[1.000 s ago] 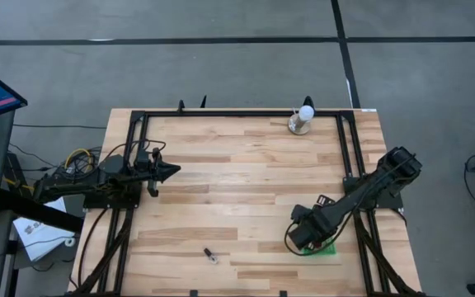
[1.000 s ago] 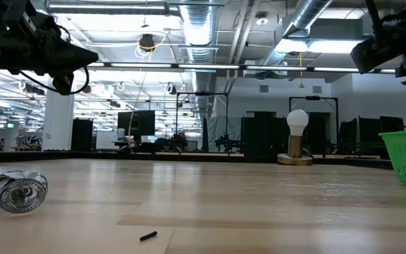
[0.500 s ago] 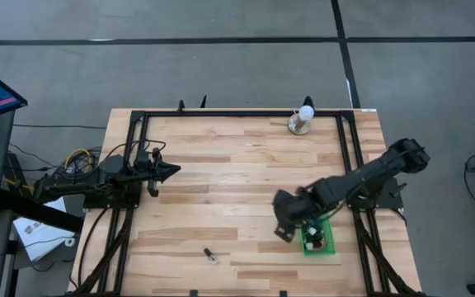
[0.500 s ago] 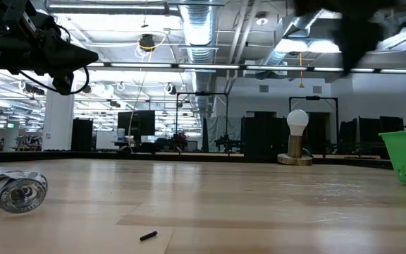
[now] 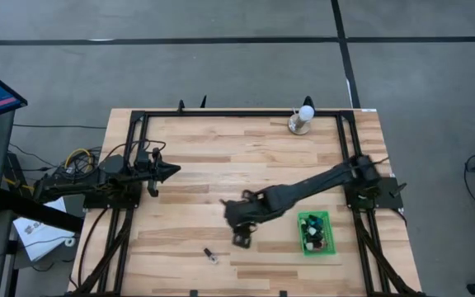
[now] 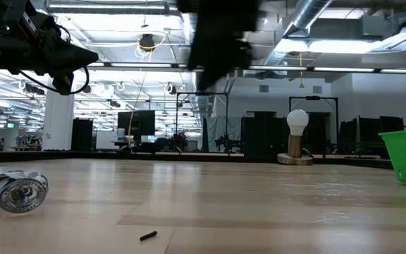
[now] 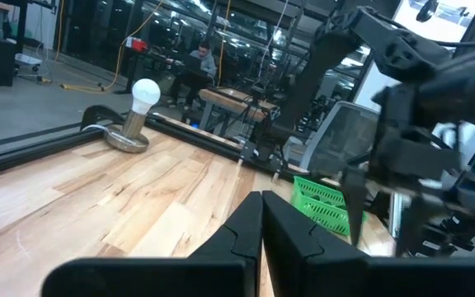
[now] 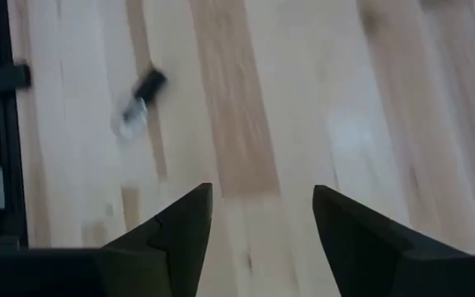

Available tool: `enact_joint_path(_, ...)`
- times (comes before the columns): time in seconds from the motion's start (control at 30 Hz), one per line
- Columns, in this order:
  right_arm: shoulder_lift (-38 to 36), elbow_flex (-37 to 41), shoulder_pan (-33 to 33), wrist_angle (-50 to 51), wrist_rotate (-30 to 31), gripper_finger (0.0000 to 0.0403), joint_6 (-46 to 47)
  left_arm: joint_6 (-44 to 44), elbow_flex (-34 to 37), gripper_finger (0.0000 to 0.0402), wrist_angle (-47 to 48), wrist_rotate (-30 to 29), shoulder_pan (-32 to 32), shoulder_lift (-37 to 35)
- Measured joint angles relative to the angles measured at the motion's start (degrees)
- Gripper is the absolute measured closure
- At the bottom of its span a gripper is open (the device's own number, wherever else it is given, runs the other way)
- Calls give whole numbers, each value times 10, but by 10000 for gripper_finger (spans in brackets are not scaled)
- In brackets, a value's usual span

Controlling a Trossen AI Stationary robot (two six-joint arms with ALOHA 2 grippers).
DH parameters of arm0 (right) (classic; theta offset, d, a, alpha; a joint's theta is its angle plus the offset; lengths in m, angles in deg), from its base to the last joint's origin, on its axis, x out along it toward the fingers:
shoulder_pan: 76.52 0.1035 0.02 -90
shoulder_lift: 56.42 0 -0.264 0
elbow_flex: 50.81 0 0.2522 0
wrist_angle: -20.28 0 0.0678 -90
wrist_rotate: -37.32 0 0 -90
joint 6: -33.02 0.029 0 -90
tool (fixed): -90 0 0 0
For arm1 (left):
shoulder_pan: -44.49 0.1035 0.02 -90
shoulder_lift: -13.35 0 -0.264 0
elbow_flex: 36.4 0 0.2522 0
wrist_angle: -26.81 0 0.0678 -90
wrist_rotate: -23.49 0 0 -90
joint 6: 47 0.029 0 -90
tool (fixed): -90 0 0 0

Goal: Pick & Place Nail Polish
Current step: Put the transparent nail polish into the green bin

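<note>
Judging progress, I see bottles in the green basket (image 5: 316, 233) — one nail polish bottle (image 5: 210, 255) lies left of it, right gripper (image 5: 242, 238) wide, empty.

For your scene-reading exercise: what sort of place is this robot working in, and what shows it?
Probably a large industrial lab or workshop: exposed ceiling ducts, rows of workbenches behind the table, and a person at a desk.

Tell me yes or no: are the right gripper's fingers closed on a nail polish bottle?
No. In the right wrist view the right gripper is open with bare wood between its fingers, and the nail polish bottle lies apart on the table.
</note>
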Motion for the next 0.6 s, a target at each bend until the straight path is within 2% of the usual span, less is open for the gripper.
enact_joint_path(0.27, 152, -196, 11, 0, 0, 210, -1, 0, 0, 399, 0, 0, 0, 0)
enact_joint_path(0.6, 312, -400, 26, 6, 3, 227, 80, 0, 0, 399, 0, 0, 0, 0)
